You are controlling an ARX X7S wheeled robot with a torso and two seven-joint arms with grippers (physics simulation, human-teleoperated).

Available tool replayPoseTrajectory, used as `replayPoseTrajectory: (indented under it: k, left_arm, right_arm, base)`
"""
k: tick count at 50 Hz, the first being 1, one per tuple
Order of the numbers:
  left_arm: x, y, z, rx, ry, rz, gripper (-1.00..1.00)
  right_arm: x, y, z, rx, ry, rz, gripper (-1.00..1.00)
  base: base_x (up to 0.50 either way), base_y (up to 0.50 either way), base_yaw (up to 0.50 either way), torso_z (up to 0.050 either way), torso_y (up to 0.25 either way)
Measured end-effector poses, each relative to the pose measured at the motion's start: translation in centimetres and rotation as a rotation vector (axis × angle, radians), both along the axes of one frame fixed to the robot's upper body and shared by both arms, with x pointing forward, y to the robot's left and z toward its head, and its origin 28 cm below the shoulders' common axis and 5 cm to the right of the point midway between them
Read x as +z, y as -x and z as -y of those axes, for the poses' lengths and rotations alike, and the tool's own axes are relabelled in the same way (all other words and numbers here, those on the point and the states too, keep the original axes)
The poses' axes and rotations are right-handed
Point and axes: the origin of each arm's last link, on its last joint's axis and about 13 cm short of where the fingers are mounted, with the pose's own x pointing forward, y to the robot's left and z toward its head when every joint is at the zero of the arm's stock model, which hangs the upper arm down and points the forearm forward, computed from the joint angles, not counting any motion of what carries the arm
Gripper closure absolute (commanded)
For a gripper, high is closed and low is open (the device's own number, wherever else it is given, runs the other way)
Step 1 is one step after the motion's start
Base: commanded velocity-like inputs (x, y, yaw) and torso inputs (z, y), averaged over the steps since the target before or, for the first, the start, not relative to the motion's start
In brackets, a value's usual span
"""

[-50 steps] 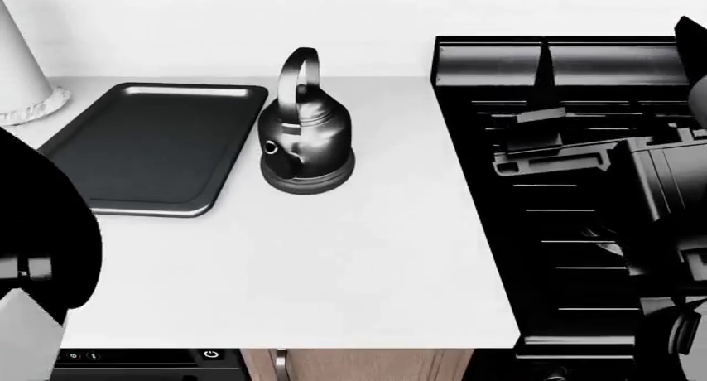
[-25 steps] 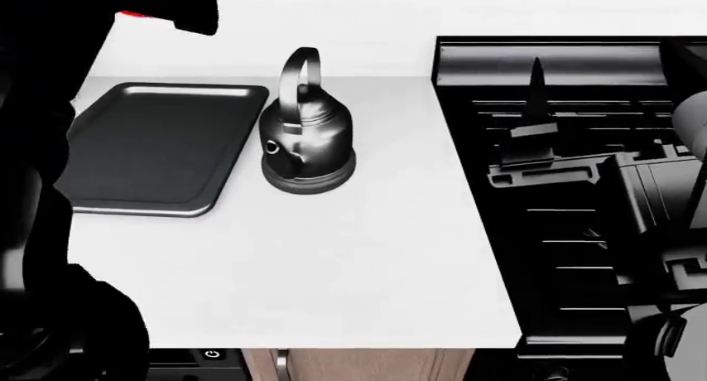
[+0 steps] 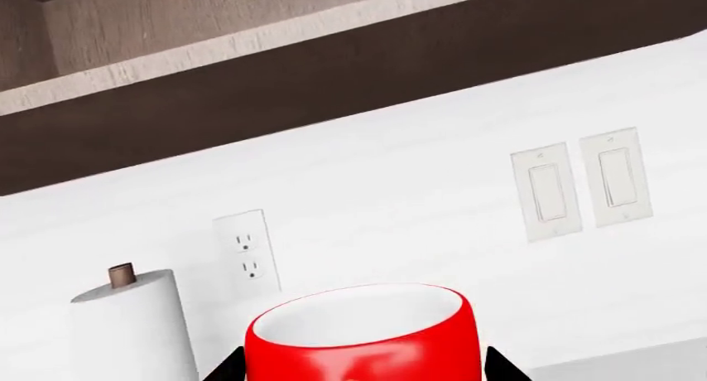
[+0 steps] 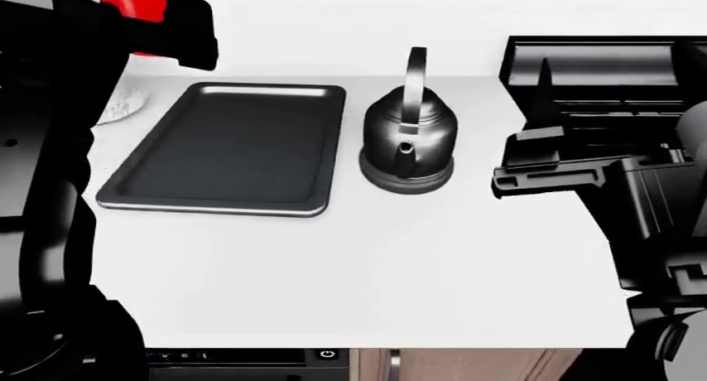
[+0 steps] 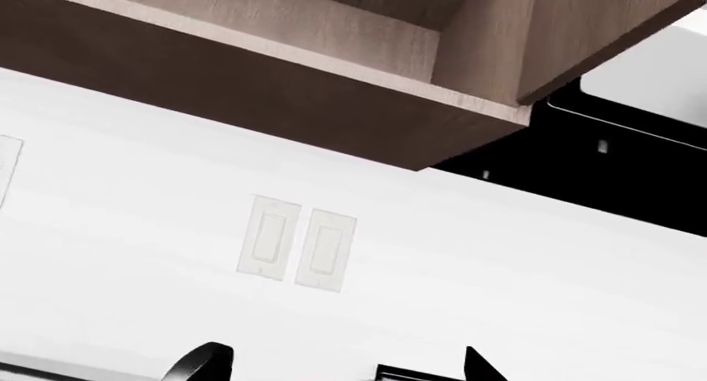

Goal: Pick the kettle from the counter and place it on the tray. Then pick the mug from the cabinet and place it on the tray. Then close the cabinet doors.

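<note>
Flat dark grey-black metal tray (image 4: 227,149) lies bare on the smooth white countertop (image 4: 365,265), the glossy dark-metal kettle (image 4: 408,145) just beside it. Left gripper (image 3: 359,371) is raised, clamped on the small red mug (image 3: 365,335). Right gripper (image 5: 337,363) aims at the wall, jaws apart.

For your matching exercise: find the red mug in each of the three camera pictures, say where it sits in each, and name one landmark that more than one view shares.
Head view: the mug shows at the top left corner, partly hidden behind the left gripper.
Left wrist view: the mug fills the bottom centre, white inside showing, between the dark fingers.
Right wrist view: the mug is not in it.
Shared landmark: the pair of wall switches, seen in both wrist views.
</note>
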Motion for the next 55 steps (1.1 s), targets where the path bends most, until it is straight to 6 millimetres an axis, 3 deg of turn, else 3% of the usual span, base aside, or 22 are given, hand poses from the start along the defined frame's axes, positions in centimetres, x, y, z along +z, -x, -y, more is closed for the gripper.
replayPoseTrajectory:
  k: [16,22,39,55]
  left_arm:
    - [-0.3,-0.1,0.0,-0.001,-0.002,-0.012,1.00]
    - [-0.3,-0.1,-0.2,0.010,0.000,-0.011,1.00]
    - [-0.4,-0.1,0.0,-0.006,-0.006,-0.013,1.00]
    - [-0.5,-0.1,0.1,-0.012,-0.012,-0.016,1.00]
  right_arm:
    - [0.2,0.2,0.2,-0.008,-0.002,0.011,-1.00]
    - [0.6,0.3,0.3,-0.007,-0.006,0.012,-1.00]
    - [5.3,1.1,0.8,-0.026,-0.007,0.053,-1.00]
    - [7.3,1.9,1.1,-0.027,-0.001,0.079,-1.00]
  base:
    - [0.00,0.49,0.00,0.000,0.001]
    - [0.00,0.00,0.00,0.003,0.002]
    - [0.01,0.00,0.00,0.000,0.001]
    - [0.48,0.00,0.00,0.000,0.001]
